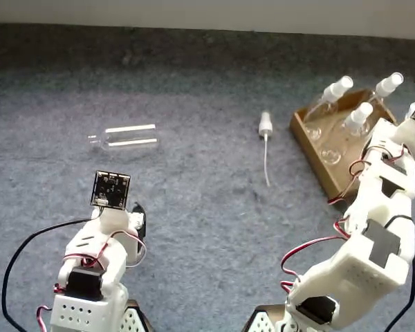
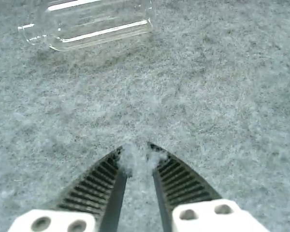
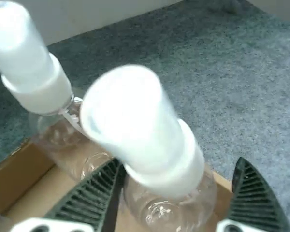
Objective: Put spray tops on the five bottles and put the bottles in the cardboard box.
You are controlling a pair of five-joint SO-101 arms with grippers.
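A clear uncapped bottle (image 1: 124,136) lies on its side on the grey carpet, also seen ahead of my left gripper (image 2: 135,151). That gripper (image 1: 135,216) rests low on the carpet a short way from the bottle, its fingers almost together with nothing between them. A loose white spray top (image 1: 265,126) with its long tube lies mid-table. The cardboard box (image 1: 306,138) at the right holds several bottles with spray tops (image 1: 360,114). My right gripper (image 3: 179,163) is open over the box (image 3: 19,179), one finger on each side of a capped bottle (image 3: 150,140).
The right arm (image 1: 377,228) stretches along the box's near side. Another capped bottle (image 3: 31,63) stands close beside the one between the right fingers. Open carpet lies between the lying bottle and the loose spray top.
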